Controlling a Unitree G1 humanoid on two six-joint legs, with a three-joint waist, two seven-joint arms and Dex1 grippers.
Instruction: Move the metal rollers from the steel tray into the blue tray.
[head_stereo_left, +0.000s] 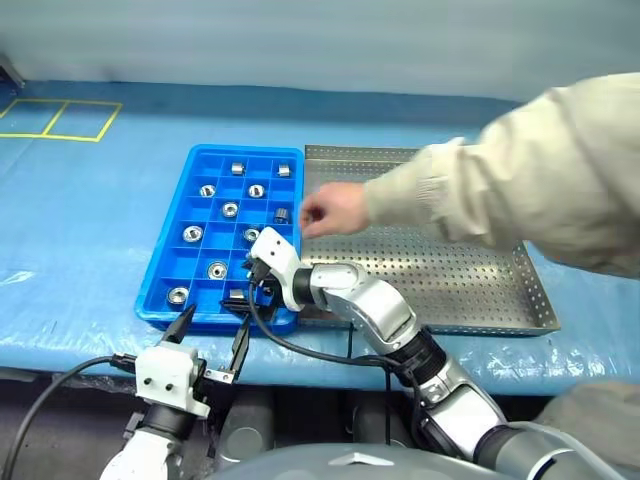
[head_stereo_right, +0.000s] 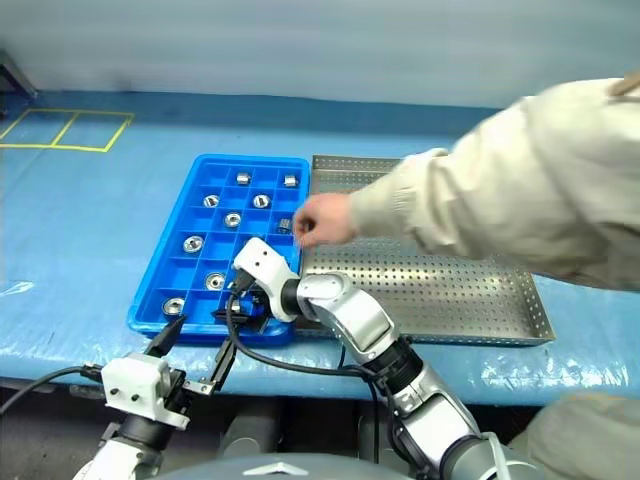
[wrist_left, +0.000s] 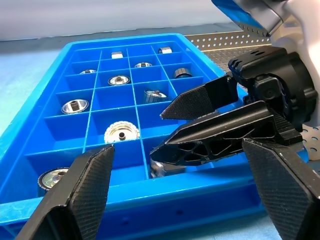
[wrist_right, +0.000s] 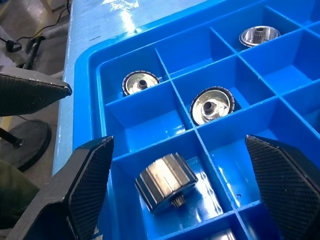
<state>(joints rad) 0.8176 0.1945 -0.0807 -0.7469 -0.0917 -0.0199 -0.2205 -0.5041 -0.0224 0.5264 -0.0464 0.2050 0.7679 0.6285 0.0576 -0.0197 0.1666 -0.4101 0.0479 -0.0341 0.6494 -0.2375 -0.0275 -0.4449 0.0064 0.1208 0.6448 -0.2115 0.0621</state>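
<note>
A blue-covered table carries everything, with yellow tape lines near its far left corner. A person's sleeve reaches in from the right, and the hand hangs over the left end of the steel tray, beside the blue tray's right rim.

The steel tray lies on the right half of the table, its left edge touching the blue tray. Its perforated floor shows no rollers where it is not hidden by the sleeve and the right arm.

The blue tray sits just left of it, long side running away from the robot. The rollers lie one to a compartment across it: two in the far row, others scattered down the middle rows, one in the near left corner compartment. One roller lies on its side in a near-row compartment.

The right gripper hangs over the tray's near edge, towards its right corner. In the right wrist view its fingers stand wide apart on either side of that lying roller, holding nothing.

The left gripper sits at the table's near edge, just short of the blue tray, pointing at it; its fingers are spread wide and empty.
</note>
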